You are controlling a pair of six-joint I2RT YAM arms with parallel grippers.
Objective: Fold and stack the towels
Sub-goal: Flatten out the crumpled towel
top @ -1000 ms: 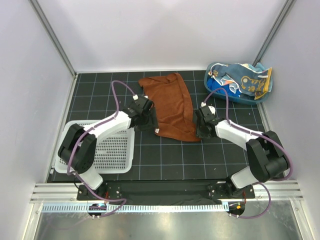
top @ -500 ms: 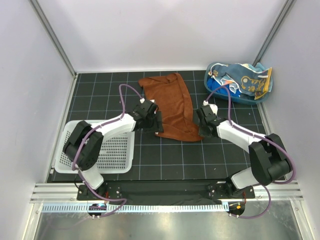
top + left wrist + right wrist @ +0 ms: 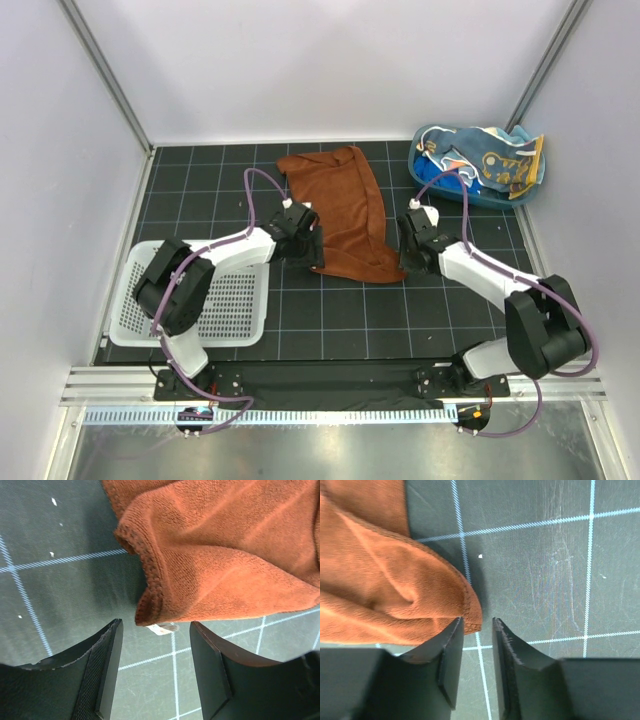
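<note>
**Both grippers at the brown towel's near corners, nothing pinched yet**

Left gripper (image 3: 306, 248) is released. In its wrist view (image 3: 155, 630) the jaws stand wide with bare mat between them. The brown towel (image 3: 340, 210) ends just past the fingertips, and that corner is curled over on itself. A small white tag (image 3: 163, 628) pokes out beneath the hem.

Right gripper (image 3: 405, 262) is also released. Its jaws stand only narrowly apart (image 3: 477, 625), and the tip of the other near corner shows between the two.

Risks as we judge them:
- The left could close on the tag or just the hem lip. That is a thin hold, and the cloth would likely slip out on the lift.
- The curled corner may get pinched doubled, leaving a roll inside the fold.
- With so narrow a gap, the right could shove the corner along instead of straddling it, so it bunches or is missed.
- If only one side catches, the towel gets dragged askew and the fold comes out crooked.
- The far edge already looks uneven and peaked, so the edges may not meet.

The surface is a dark mat (image 3: 200, 190) with a pale grid, and its weave shows in the wrist views. A metal rail (image 3: 340, 412) runs along the near edge by the arm bases.

A white mesh basket (image 3: 235, 305) sits near left, under the left arm. The brown towel lies in the middle of the mat, between the two grippers.

Far right is a blue tub (image 3: 470, 200) with the other towels (image 3: 490, 160) heaped in it, unfolded. Plain pale walls (image 3: 340, 70) enclose the back and sides.
</note>
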